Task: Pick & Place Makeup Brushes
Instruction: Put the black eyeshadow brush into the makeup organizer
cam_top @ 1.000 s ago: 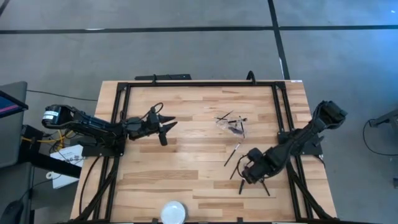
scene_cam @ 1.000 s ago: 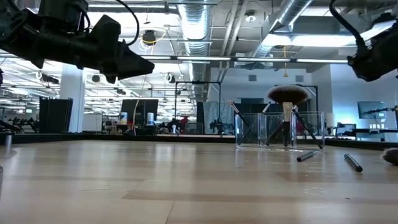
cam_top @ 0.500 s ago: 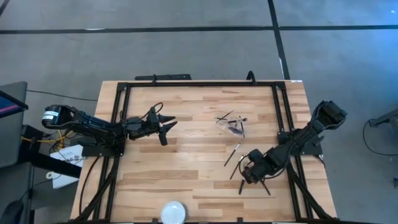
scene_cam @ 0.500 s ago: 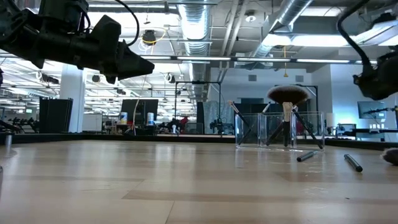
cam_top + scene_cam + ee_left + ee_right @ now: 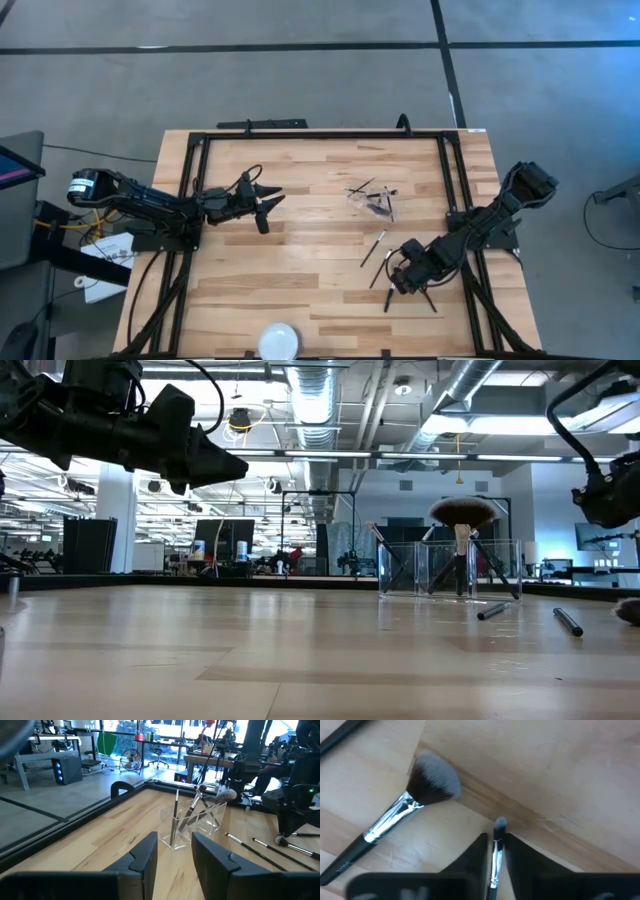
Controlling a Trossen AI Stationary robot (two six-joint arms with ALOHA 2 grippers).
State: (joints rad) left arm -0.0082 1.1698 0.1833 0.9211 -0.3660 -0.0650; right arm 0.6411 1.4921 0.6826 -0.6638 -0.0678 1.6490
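My right gripper (image 5: 398, 283) is low over the table's near right part, closing on a thin makeup brush with a silver ferrule (image 5: 495, 865). A wider brush with a fluffy dark head (image 5: 432, 782) lies on the wood just beside it. Other loose brushes (image 5: 374, 248) lie on the table between my right gripper and the clear holder (image 5: 375, 203). That holder has several brushes standing in it, one of them with a wide fluffy head (image 5: 462, 510). My left gripper (image 5: 268, 208) hangs open and empty above the table's left part, facing the holder (image 5: 192, 822). My right gripper has the thin brush between its two fingers (image 5: 479, 855) at the silver ferrule (image 5: 494, 870), just behind the small bristle tip (image 5: 500, 825). The fingers come from above, nearly straight down, and lie along the brush. The brush looks to lie on the wood.
A round white dish (image 5: 278, 341) stands at the table's near edge, left of middle. Two loose brushes (image 5: 567, 622) lie near the holder in the low view. A black frame (image 5: 300, 135) runs round the table. Bare wood lies between the two arms.
My right gripper has gone down toward the table and the loose brushes, moving slowly.
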